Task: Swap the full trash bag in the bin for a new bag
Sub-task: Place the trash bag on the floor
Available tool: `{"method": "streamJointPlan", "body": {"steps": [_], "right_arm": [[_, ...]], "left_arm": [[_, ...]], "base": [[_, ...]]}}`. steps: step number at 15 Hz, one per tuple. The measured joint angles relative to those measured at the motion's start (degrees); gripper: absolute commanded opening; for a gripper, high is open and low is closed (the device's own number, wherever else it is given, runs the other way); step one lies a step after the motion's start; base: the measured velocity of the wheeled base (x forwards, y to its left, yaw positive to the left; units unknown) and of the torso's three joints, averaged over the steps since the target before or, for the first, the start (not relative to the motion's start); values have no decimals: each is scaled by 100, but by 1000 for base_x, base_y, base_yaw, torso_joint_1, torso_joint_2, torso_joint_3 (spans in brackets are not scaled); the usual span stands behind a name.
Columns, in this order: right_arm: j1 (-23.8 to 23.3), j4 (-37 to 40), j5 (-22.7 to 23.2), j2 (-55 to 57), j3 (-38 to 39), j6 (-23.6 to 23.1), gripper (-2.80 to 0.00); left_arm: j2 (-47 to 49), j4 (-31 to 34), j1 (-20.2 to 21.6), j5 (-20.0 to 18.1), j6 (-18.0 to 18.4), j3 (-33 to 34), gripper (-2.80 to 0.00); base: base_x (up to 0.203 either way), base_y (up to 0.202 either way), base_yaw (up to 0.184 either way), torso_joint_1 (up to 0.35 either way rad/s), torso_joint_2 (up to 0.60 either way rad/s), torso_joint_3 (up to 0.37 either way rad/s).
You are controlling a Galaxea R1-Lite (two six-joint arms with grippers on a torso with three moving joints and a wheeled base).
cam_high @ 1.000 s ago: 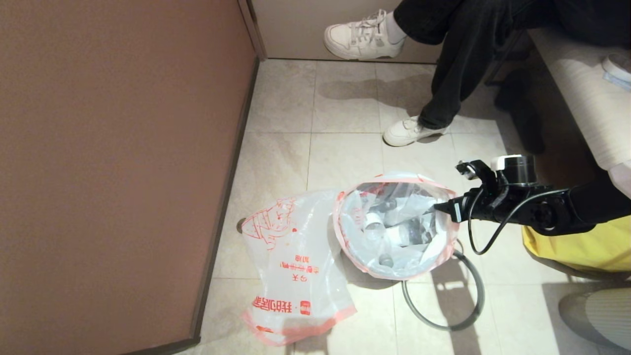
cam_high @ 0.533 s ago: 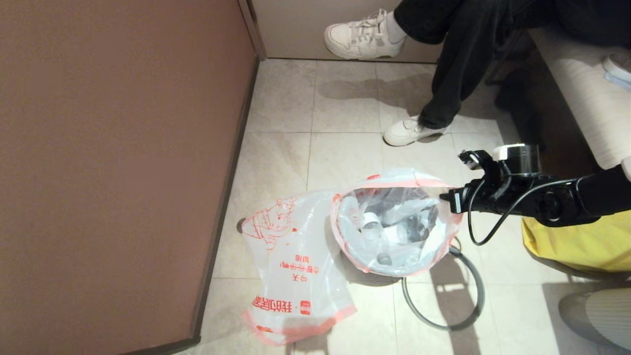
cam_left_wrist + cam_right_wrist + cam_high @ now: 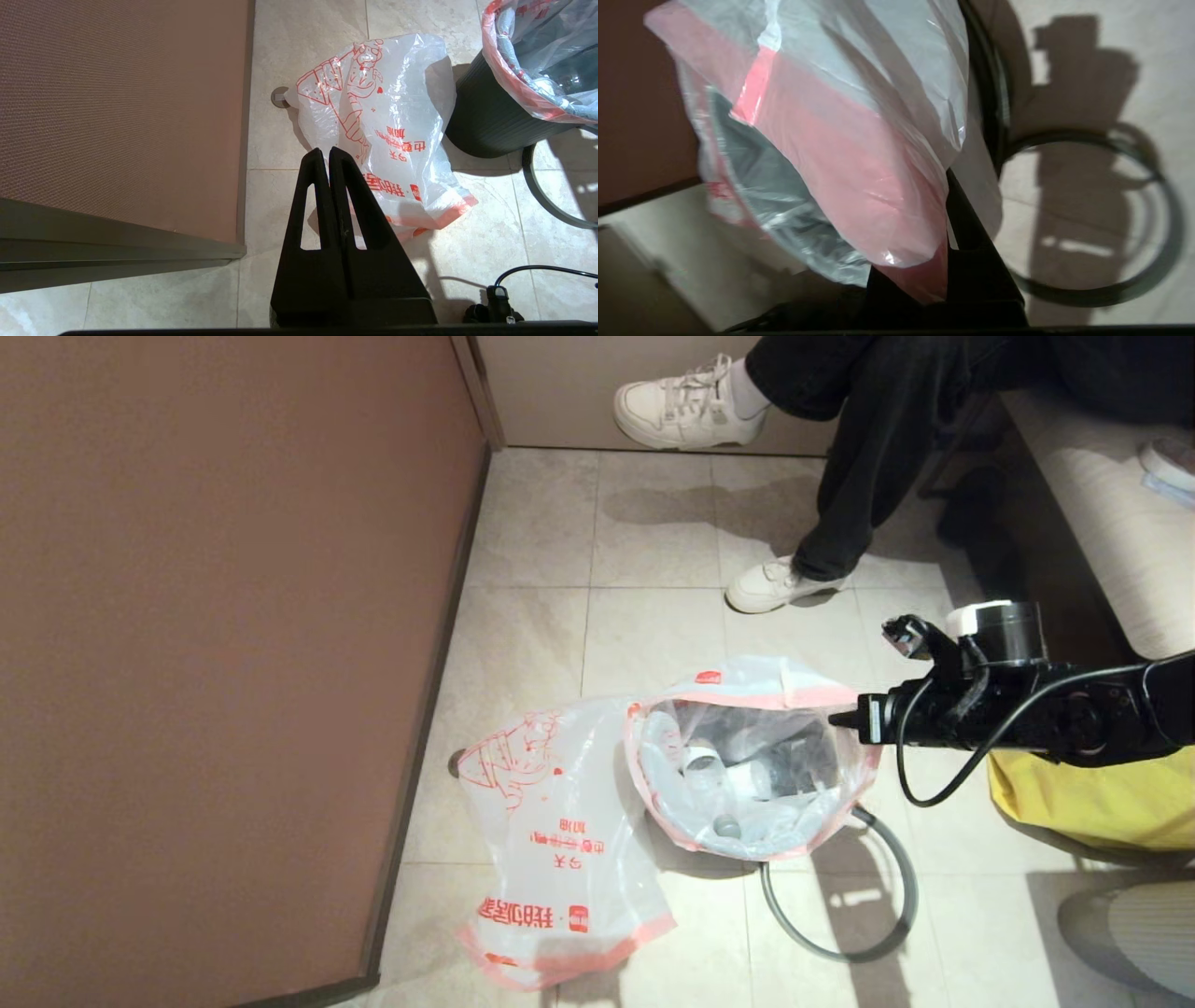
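Note:
The full trash bag (image 3: 747, 775) sits in the black bin (image 3: 486, 121), with clear bottles showing through its open mouth. My right gripper (image 3: 837, 719) is shut on the bag's pink hem (image 3: 859, 186) at the right side of the rim, and the plastic drapes over the fingers. The new bag (image 3: 560, 831) lies flat and limp on the floor tiles just left of the bin. The grey ring (image 3: 840, 896) lies loose on the floor to the right front of the bin. My left gripper (image 3: 325, 151) is shut on nothing, above the floor near the new bag's near edge.
A brown panel (image 3: 215, 644) walls off the left side. A seated person's legs and white shoes (image 3: 775, 586) are behind the bin. A yellow bag (image 3: 1092, 803) and a bench (image 3: 1111, 513) stand at the right. A small door stop (image 3: 455, 763) sits by the panel.
My right gripper has shut on the full bag's hem and moved up and slightly right, drawing that side of the rim with it. The left arm has not moved.

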Motion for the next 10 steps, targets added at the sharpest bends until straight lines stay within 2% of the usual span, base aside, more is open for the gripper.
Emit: {"method": "streamJointPlan", "body": {"steps": [2,6,8,10], "right_arm": [[-20,319,581,-89,-164,853,-280],[-183,745,2172,-180,-568,2698,-280],[-177,764,2559,-219,-615,3278,-280],[-148,764,2811,-299,-626,3643,-280]], "left_arm": [[0,2,0,-2,1,0,-280],[0,2,-1,0,0,0,-280],[0,2,0,-1,-1,0,-280],[0,0,0,-1,1,0,-280]], "base": [[0,0,0,0,0,0],[0,0,0,0,0,0],[0,0,0,0,0,0],[0,0,0,0,0,0]]}}
